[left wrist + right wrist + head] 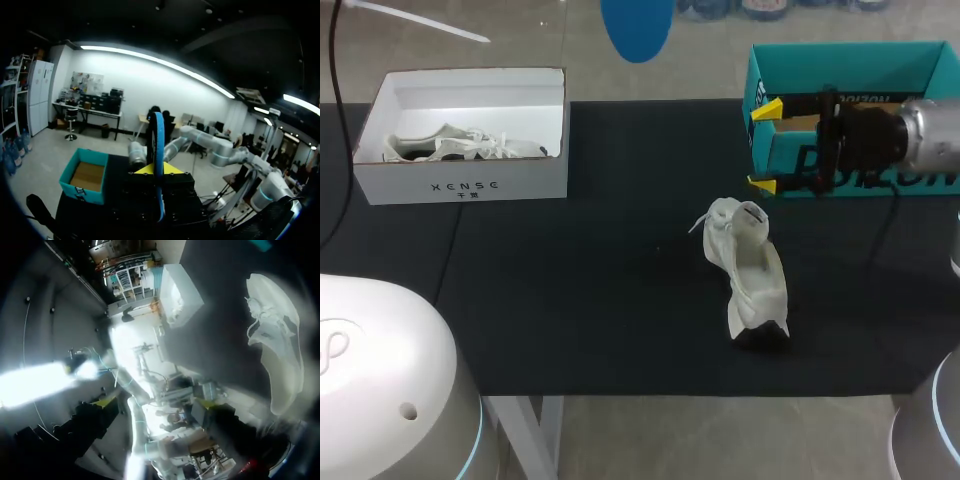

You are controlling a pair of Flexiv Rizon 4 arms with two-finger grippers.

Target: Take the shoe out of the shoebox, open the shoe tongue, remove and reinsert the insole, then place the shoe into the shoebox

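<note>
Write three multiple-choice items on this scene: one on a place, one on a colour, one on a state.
1. The shoe nearer the right tool lies: A on a plate; B on the black mat; C on a shelf.
2. The insole is: A blue; B red; C white.
3. The right tool is: A open; B shut on the shoe; C out of view.
Key: 1 B, it rests on bare mat. 2 A, it shows plainly blue in the head view. 3 A, its yellow tips stand wide apart, holding nothing.
</note>
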